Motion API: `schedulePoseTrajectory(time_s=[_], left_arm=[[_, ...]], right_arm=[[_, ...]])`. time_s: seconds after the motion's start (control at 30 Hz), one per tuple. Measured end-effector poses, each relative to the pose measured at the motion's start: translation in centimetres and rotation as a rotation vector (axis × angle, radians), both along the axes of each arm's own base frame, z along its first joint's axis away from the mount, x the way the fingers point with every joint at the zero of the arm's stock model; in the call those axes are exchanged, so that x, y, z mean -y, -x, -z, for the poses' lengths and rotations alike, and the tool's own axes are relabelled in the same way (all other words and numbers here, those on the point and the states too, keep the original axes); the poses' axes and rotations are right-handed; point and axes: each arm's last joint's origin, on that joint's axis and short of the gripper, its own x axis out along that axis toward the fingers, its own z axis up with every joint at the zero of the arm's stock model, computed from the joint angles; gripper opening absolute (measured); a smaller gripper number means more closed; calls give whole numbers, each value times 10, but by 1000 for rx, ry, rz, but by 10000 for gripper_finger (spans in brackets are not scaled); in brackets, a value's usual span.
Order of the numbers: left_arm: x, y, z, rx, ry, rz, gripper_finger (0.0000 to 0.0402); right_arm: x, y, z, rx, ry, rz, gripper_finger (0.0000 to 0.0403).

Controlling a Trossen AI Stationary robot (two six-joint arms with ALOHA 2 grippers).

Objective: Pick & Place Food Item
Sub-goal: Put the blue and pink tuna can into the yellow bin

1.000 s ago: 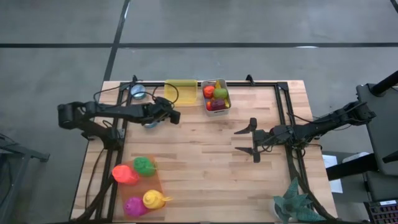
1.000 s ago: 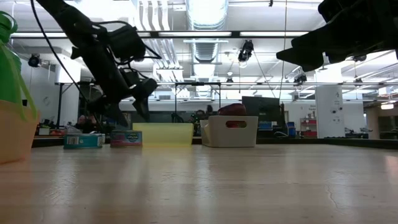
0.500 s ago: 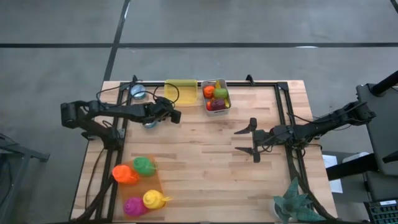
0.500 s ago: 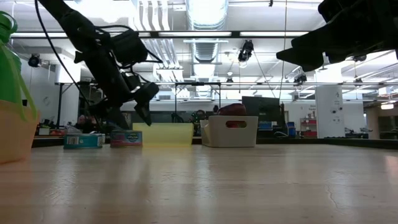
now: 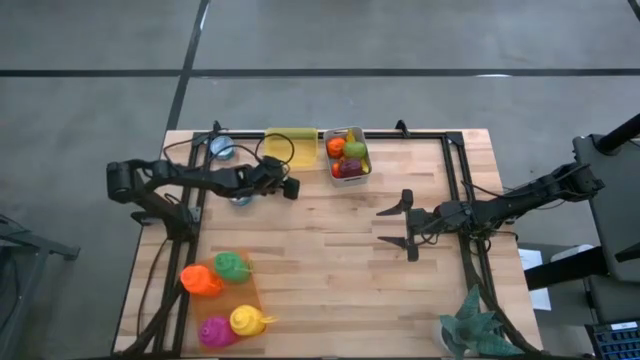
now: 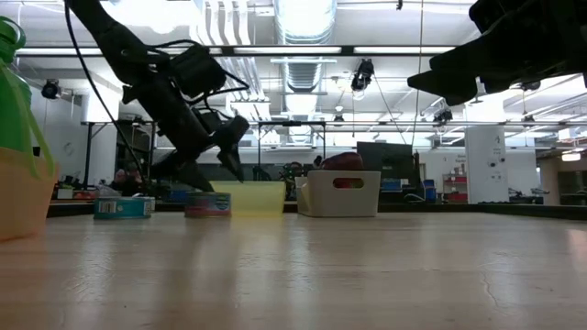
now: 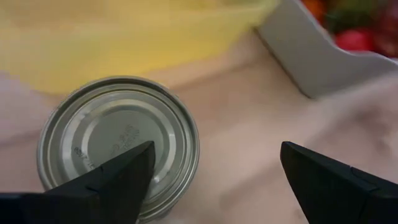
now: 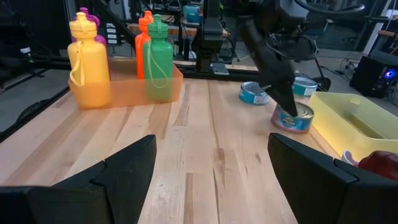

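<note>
- Your target, the pink-labelled tin can (image 7: 118,146), stands upright on the wooden table (image 5: 330,260) in the upper left of the high view (image 5: 240,197), just in front of the yellow tray (image 5: 291,146); in the low view it shows left of centre (image 6: 207,203).
- In the left wrist view the can's silver lid sits lower left, with one dark finger overlapping its lower edge and the other well off to the right, so the can is off to one side of the gap and not between the jaws.
- The left gripper (image 5: 283,186) hangs over the table just right of the can in the high view, its jaws apart and holding nothing; in the low view its fingertips (image 6: 231,158) point down above the can.
- You can see a second can, blue-labelled (image 5: 221,147), at the top left of the table beyond the first; in the right wrist view both lie right of centre (image 8: 254,93).
- Right of the yellow tray sits the white bin of toy fruit (image 5: 347,153).
- The orange tray with four coloured bottles (image 5: 226,297) fills the lower left of the high view.
- The right gripper (image 5: 403,225) waits right of centre over bare wood, jaws spread wide and empty.
</note>
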Motion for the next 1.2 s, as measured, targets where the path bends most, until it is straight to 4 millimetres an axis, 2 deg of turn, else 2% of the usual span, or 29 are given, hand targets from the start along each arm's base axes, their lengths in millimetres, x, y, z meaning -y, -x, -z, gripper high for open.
schedulePoseTrajectory(time_s=[0.23,0.47,0.57,0.73,0.83,1.0,1.2], left_arm=[[16,-8,-2,78,129,117,353],[46,-18,-4,146,220,298,353],[63,-24,-7,182,197,408,353],[86,-31,-16,225,23,614,353],[84,-28,-18,174,-58,589,353],[77,-22,-20,127,-110,439,353],[76,-22,-20,118,-110,435,353]], right_arm=[[0,0,0,0,1,0,306],[0,0,0,0,0,0,306],[0,0,0,0,1,0,306],[0,0,0,0,1,0,306],[0,0,0,0,0,0,306],[0,0,0,0,0,0,306],[0,0,0,0,2,0,306]])
